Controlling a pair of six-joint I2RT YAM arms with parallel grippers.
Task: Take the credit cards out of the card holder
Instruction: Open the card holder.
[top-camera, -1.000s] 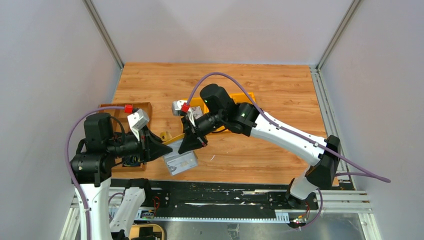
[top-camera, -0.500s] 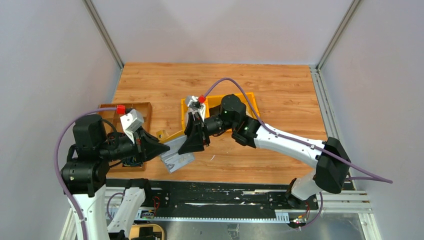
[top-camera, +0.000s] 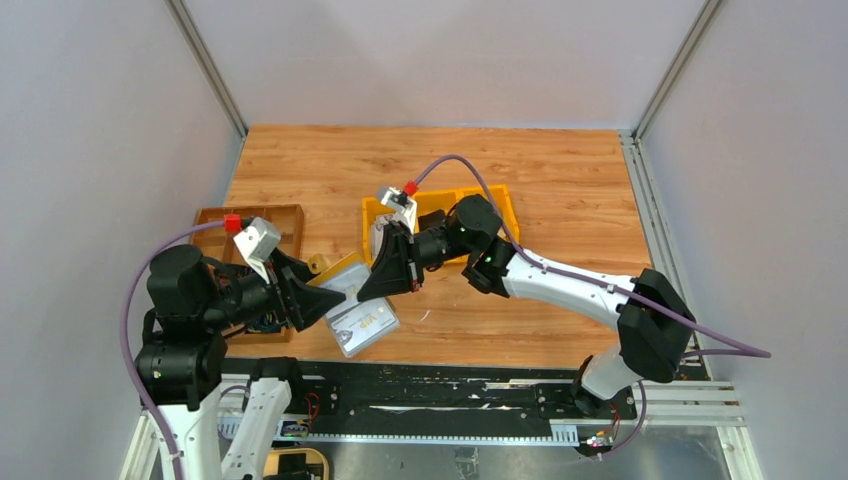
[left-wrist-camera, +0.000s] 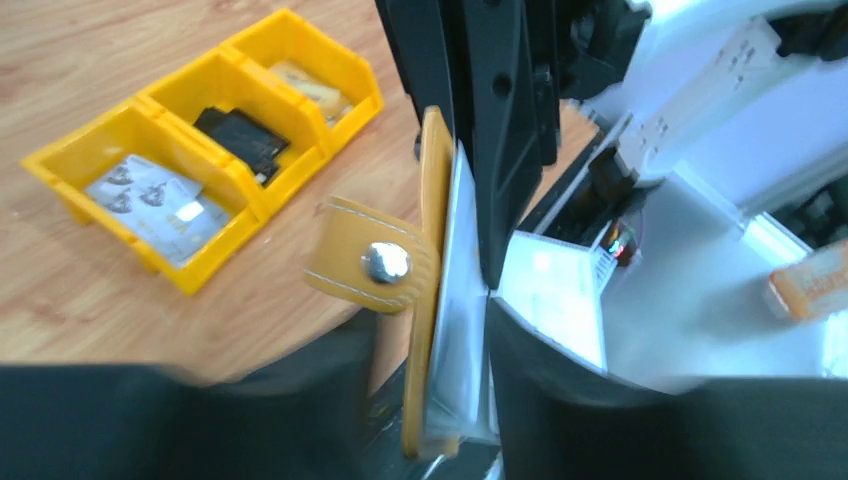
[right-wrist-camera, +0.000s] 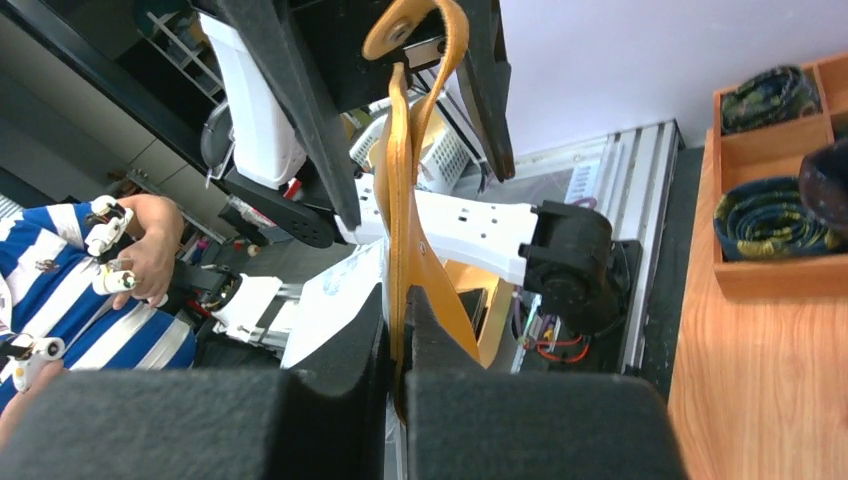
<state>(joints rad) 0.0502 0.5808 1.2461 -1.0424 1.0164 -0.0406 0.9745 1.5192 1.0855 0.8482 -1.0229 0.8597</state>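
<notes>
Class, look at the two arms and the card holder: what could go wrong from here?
Only the right end effector is clamped on the card holder; the left end effector has its jaws apart around it, so the holder may twist or slip out.
Both end effectors crowd the same holder, so the left one, on closing, might strike the right one or pinch the wrong leaf.
</notes>
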